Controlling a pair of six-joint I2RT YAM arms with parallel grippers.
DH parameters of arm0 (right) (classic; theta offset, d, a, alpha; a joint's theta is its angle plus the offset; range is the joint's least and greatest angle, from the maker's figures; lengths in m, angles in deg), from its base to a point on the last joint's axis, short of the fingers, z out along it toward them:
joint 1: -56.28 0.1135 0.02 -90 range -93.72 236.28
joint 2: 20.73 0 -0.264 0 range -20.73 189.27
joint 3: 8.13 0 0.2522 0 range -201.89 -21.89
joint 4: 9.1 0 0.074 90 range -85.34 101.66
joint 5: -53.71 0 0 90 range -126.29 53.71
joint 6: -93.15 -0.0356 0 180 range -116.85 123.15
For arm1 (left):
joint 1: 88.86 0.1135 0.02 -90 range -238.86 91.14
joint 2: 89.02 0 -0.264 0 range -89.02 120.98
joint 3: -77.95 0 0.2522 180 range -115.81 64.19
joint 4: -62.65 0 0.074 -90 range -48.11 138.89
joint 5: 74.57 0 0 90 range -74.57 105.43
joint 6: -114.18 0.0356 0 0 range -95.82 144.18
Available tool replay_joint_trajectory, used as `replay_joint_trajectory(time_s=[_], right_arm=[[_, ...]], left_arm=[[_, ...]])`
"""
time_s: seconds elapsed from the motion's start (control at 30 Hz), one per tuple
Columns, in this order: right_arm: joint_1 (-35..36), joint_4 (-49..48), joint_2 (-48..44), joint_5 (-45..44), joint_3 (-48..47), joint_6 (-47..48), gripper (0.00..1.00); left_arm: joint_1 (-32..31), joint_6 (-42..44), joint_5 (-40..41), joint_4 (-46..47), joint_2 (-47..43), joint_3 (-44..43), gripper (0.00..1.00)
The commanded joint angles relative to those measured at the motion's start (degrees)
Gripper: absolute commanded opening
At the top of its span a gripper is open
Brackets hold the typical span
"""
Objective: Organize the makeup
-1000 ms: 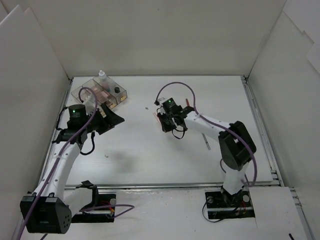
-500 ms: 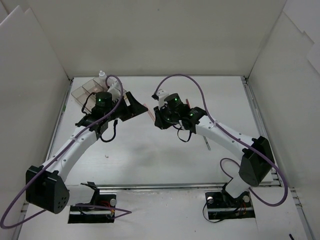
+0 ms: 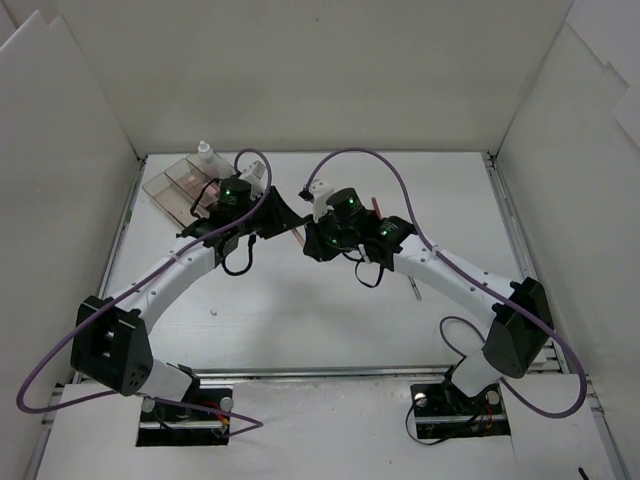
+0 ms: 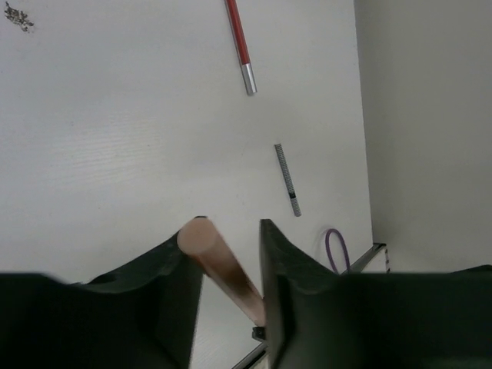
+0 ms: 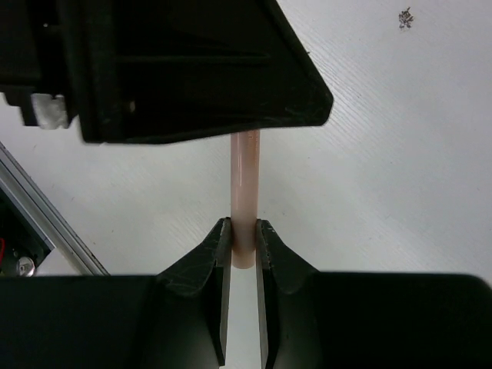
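Note:
A slim pink pencil (image 5: 246,192) hangs above the table between both grippers. My right gripper (image 5: 244,224) is shut on one end of it. My left gripper (image 4: 231,231) has its jaws narrowed around the other end (image 4: 219,265), which lies slanted between them and touches both fingers. In the top view the two grippers meet at mid-table, left (image 3: 290,218) and right (image 3: 315,238). A red pencil (image 4: 239,42) and a grey pencil (image 4: 287,178) lie on the table beyond.
The clear compartmented box (image 3: 180,185) stands at the back left with a small white-capped bottle (image 3: 205,152) at its far side. White walls close in the table on three sides. A purple cable (image 4: 335,247) loops near the right arm.
My left arm swung right from the box to meet the right gripper, and its jaws closed in around the pink pencil. The right gripper stayed shut on the pencil and shifted slightly left.

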Motion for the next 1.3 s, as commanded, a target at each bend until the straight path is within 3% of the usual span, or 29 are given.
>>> replay_joint_trajectory(time_s=[0.0, 0.07, 0.1, 0.17, 0.2, 0.3, 0.4, 0.57, 0.77, 1.03, 1.27], right_arm=[[0.45, -1.87, -3.3, 0.83, -3.08, -0.37, 0.05], [0.36, -1.87, -3.21, 0.48, -3.08, -0.28, 0.1], [0.36, -1.87, -3.21, 0.13, -3.0, -0.28, 0.18], [0.45, -1.87, -3.21, -1.19, -3.0, -0.8, 0.32], [0.36, -1.87, -3.21, -2.41, -2.91, -0.89, 0.5], [0.36, -1.87, -3.47, -4.88, -2.73, -1.59, 0.79], [-0.34, -1.7, -4.79, -7.86, -1.77, -1.51, 0.9], [-4.73, 0.5, -9.18, -10.85, 3.24, -0.63, 0.92], [-7.72, 7.26, -15.77, -21.22, 9.74, 2.53, 0.92], [-10.1, 12.01, -22.1, -26.33, 17.57, 0.16, 0.92], [-11.15, 17.02, -25.18, -30.98, 19.15, -0.72, 0.91]], left_arm=[[-0.97, -0.9, -0.33, 4.46, -0.22, -4.46, 0.24], [-0.98, -1.34, -0.77, 4.73, -0.22, -4.46, 0.13], [-0.98, -1.34, -0.86, 4.73, -0.3, -4.46, 0.02], [-0.98, -1.25, -0.42, 4.64, -0.74, -4.46, 0.0], [-0.37, -1.25, 0.01, 4.73, -0.92, -4.37, 0.0], [1.04, -1.08, -0.42, 4.47, -1.09, -4.46, 0.0], [5.07, -0.12, -1.73, 2.63, -1.27, -4.81, 0.0], [18.25, 6.9, -1.22, -5.88, 0.48, -8.23, 0.0], [33.1, 11.93, -0.51, -11.18, 7.67, -15.52, 0.0], [40.5, 13.25, 0.55, -11.71, 24.36, -28.7, 0.02], [42.35, 14.04, 2.39, -13.37, 35.63, -42.23, 0.07]])
